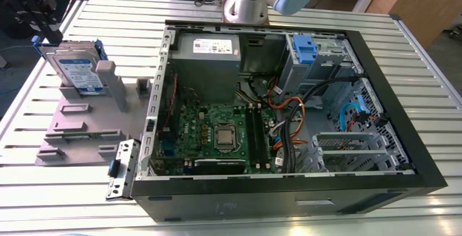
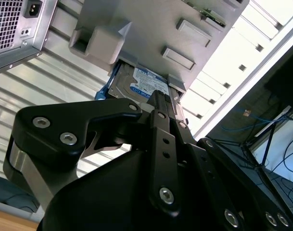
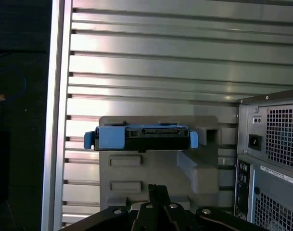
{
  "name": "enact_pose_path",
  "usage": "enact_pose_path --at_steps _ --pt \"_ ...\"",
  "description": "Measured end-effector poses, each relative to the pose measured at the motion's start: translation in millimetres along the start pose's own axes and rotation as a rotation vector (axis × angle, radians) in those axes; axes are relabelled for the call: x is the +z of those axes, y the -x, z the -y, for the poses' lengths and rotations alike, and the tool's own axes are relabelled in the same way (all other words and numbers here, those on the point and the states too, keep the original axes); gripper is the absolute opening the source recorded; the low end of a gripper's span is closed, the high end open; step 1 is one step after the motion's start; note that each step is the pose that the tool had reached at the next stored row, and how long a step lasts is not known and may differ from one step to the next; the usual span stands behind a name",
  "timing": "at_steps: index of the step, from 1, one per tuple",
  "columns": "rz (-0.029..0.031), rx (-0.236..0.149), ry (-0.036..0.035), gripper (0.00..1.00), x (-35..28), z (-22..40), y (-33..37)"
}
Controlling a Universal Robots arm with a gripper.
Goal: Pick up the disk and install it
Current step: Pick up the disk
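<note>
One silver metal disk with blue rails is held upright in a grey stand, while the fingers are closed, empty.

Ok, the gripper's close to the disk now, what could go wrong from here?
The disk stands on edge in a grey holder; if the gripper comes down off-centre, it may strike the holder's posts or the disk's blue rails.
Loose cables lie beside the drive bay in the computer case; the disk could snag on them going in.
</note>
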State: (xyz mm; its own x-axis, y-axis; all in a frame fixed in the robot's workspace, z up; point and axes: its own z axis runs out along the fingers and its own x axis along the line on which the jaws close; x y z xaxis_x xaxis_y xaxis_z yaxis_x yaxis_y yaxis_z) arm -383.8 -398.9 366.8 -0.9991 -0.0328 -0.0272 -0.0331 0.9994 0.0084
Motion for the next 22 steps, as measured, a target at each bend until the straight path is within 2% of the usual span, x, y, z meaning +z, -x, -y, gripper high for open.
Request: enact_pose_path --at_steps 22 --pt "-0.0002 -0.023 0.0006 0.11 0.0 0.0 0.0"
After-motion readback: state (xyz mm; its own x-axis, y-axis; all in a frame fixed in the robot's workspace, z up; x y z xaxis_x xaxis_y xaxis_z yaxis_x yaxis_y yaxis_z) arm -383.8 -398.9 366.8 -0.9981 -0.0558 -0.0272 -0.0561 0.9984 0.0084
